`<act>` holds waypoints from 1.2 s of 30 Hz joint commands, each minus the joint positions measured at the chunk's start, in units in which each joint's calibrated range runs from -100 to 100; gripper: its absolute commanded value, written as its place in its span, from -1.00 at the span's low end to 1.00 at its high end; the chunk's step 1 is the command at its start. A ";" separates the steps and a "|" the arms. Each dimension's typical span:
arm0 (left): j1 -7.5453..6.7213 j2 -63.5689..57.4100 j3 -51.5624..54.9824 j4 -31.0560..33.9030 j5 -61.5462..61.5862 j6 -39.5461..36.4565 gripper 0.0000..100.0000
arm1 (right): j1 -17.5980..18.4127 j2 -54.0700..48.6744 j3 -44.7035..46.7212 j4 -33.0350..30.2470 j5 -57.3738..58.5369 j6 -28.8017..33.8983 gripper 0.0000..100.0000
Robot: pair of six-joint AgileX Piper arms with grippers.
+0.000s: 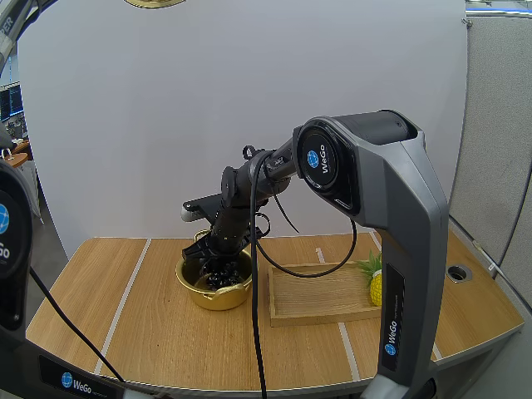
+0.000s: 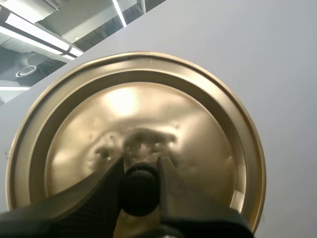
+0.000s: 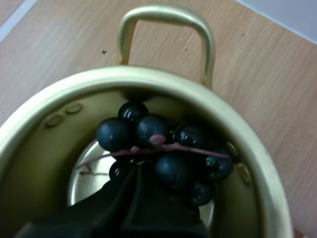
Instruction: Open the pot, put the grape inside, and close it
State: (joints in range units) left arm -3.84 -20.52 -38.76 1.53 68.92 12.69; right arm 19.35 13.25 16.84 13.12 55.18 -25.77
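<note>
Left gripper (image 2: 140, 171) clamped on the knob (image 2: 139, 191) of the lid (image 2: 198, 124), held high; across to the pot (image 1: 193, 287), grapes (image 3: 148, 130) hanging inside it, right gripper (image 3: 132, 171) pinched shut on the bunch; I'd lower until the fruit rests on the bottom, let go, then lift straight up without snagging the stem.

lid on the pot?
No: the pot stands open with the grapes inside, and the left gripper holds the lid by its knob.
</note>
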 commanded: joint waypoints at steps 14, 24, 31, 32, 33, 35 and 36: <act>-0.13 -0.44 -0.44 0.51 -2.71 -0.71 -1.00 | 0.00 -2.43 0.99 0.35 13.27 -0.24 -1.00; -0.13 -0.44 -0.44 0.51 -2.71 -0.71 -1.00 | 0.00 -18.46 0.99 0.77 3.83 -0.24 -1.00; -0.13 -0.44 -0.44 0.51 -2.71 -0.71 -1.00 | 0.00 -27.99 0.99 0.77 8.32 0.06 -1.00; -0.13 -0.44 -0.44 0.51 -2.71 -0.71 -1.00 | 0.00 -29.10 0.99 0.77 8.60 0.06 -1.00; -0.13 -0.44 -0.44 0.51 -2.71 -0.71 -1.00 | 0.00 -30.18 0.99 0.77 8.99 0.19 -1.00; -0.13 -0.44 -0.44 0.51 -2.71 -0.71 -1.00 | 0.00 -34.04 0.99 0.77 10.25 0.82 -1.00; -0.13 -0.44 -0.44 0.51 -2.71 -0.71 -1.00 | 0.00 -36.45 0.99 0.77 11.36 0.82 -1.00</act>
State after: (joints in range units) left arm -3.84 -20.52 -38.76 1.53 68.92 12.69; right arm 19.35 -8.49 17.70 14.15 60.56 -25.77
